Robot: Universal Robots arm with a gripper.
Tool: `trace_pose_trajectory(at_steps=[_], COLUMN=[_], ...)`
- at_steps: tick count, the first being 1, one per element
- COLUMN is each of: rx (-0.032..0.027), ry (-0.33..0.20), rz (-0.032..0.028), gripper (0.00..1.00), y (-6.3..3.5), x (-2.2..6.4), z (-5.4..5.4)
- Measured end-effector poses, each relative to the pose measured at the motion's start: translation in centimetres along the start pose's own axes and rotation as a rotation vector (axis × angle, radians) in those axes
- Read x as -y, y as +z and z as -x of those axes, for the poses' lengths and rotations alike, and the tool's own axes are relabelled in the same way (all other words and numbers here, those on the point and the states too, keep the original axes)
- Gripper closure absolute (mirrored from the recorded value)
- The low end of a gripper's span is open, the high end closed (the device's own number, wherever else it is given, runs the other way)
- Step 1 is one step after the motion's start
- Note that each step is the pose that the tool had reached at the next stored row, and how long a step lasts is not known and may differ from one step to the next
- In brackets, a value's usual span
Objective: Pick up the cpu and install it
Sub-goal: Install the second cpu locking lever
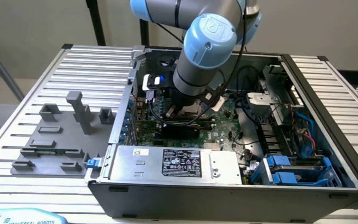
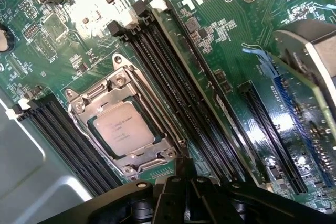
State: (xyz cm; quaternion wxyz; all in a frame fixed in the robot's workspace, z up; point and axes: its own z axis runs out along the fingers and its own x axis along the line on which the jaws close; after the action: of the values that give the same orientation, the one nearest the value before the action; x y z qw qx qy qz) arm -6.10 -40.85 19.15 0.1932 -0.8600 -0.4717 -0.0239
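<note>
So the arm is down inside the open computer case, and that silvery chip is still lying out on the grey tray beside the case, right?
Not quite. The arm is indeed down inside the open computer case, but the silvery chip is not on the grey tray. The wrist view shows it sitting in the metal-framed socket on the green circuit board.

cpu [image 2: 122, 128] print unreadable, gripper [image 2: 181, 192] cut by frame edge

Open PC case [image 1: 328, 93], grey PSU [image 1: 173, 163], green mobo [image 2: 231, 51], black RAM slots [image 2: 173, 87], grey fixture tray [image 1: 54, 140]
</note>
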Motion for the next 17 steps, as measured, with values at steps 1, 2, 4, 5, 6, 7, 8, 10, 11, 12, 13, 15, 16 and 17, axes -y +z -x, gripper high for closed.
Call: trace_pose_trajectory(at_steps=[1, 2, 4, 5, 6, 7, 8, 10, 11, 12, 13, 15, 16, 17], rx=[0.0001, -0.0006, 0.0008, 0.0015, 0.0018, 0.0021, 0.0026, 0.0028, 0.0033, 0.0033, 0.0032, 0.0035, 0.0034, 0.0033], ry=[0.0, 0.0, 0.0, 0.0, 0.0, 0.0, 0.001, 0.001, 0.001, 0.001, 0.001, 0.001, 0.0, 0.0], rz=[0.0001, 0.0, 0.0004, 0.0007, 0.0007, 0.0, -0.0007, -0.0015, -0.0015, -0.0017, -0.0018, -0.0018, -0.0018, -0.0019], gripper=[0.89, 0.89, 0.89, 0.89, 0.89, 0.89, 0.89, 0.89, 0.89, 0.89, 0.89, 0.89, 0.89, 0.89], y=[0.07, 0.16, 0.26, 0.27, 0.27, 0.27, 0.17, -0.39, -0.78, -1.11, -1.38, -1.93, -2.2, -2.39], x=[0.02, 0.03, 0.05, 0.07, 0.07, 0.08, 0.12, 0.31, 0.43, 0.54, 0.63, 0.82, 0.91, 0.97], z=[0.0, -0.1, -0.1, -0.1, -0.1, -0.1, -0.2, -0.3, -0.4, -0.5, -0.5, -0.7, -0.7, -0.8])
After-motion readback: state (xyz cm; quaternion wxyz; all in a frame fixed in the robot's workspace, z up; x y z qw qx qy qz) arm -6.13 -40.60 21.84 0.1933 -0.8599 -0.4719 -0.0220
